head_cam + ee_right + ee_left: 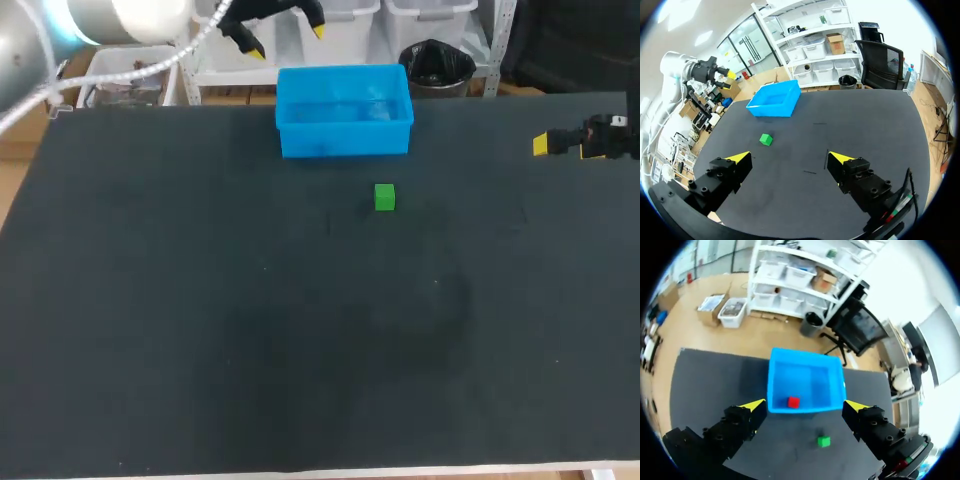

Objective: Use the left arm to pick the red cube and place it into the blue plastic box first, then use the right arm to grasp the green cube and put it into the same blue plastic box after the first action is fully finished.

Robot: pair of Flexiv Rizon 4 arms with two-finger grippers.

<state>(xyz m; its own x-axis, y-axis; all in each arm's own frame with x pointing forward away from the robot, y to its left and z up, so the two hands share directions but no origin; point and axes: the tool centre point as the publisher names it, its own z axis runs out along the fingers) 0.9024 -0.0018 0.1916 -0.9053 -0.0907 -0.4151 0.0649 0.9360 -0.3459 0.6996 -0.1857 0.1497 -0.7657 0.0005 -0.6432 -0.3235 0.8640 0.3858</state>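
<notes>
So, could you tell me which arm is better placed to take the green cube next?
Right, probably. The red cube already lies in the box, so the left arm's part looks done. The right gripper is open and the green cube sits ahead of it, apart from the box.

**Dark table, two things resting on it**

You are looking at a dark table (200, 330). The blue plastic box (343, 140) is sitting near its far edge, and the green cube (385, 197) is lying near the box's front wall, not touching it.
</notes>
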